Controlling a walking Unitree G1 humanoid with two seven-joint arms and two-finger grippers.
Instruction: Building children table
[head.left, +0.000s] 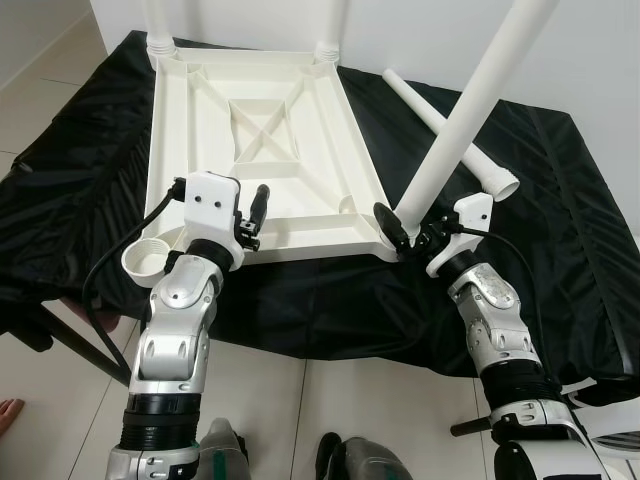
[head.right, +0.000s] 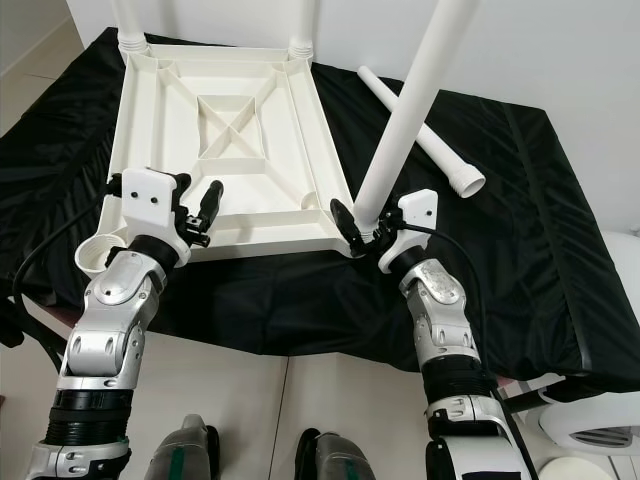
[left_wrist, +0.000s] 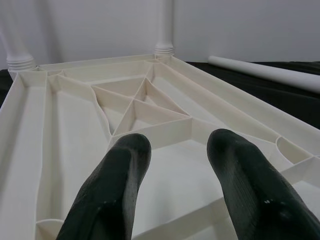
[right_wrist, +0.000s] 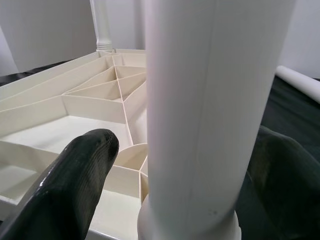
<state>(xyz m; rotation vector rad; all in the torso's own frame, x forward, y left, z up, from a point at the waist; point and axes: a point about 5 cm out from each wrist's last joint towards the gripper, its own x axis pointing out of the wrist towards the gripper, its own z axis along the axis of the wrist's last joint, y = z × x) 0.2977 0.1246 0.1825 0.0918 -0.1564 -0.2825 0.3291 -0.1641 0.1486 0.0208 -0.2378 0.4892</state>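
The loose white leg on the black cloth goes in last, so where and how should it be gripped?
Grip the loose leg mid-shaft, coming from above with the jaws across its width. It lies flat on the black cloth, round and even, with its threaded end nearest the right gripper.

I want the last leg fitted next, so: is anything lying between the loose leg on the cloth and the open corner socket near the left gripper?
Nothing loose lies between them, but the right gripper and the tilted leg between its open fingers stand across the straight path from the loose leg over the upturned tabletop to the socket.
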